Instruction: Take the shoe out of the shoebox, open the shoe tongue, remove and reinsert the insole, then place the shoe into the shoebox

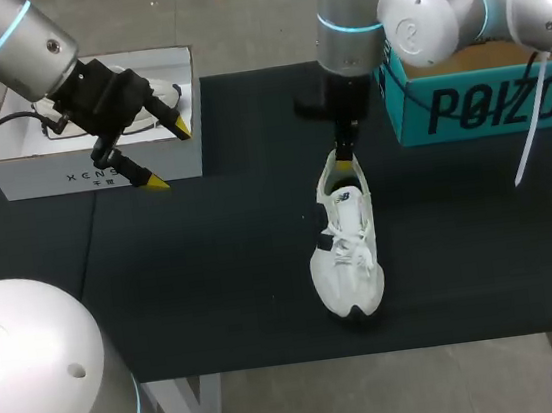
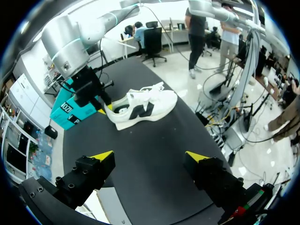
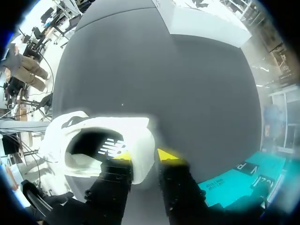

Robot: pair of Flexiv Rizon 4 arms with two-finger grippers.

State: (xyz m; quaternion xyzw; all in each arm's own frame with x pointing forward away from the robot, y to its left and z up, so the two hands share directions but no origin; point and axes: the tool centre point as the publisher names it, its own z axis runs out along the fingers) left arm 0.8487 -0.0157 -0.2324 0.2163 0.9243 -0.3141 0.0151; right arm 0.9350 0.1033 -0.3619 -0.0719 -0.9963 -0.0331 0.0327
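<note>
Pinching the white lace-up sneaker (image 1: 345,248), probably light and soft-walled, by its firmer heel collar (image 3: 142,140) in the clamped right gripper (image 1: 346,155), sole down on the black tabletop (image 1: 215,284); left gripper (image 1: 168,155) spread near the white shoebox (image 1: 50,171).

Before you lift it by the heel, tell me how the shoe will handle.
Probably light: the shoe looks like a thick-soled sneaker. Held only at the heel by the right gripper, its toe would likely sag. The soft heel wall may flex.
</note>
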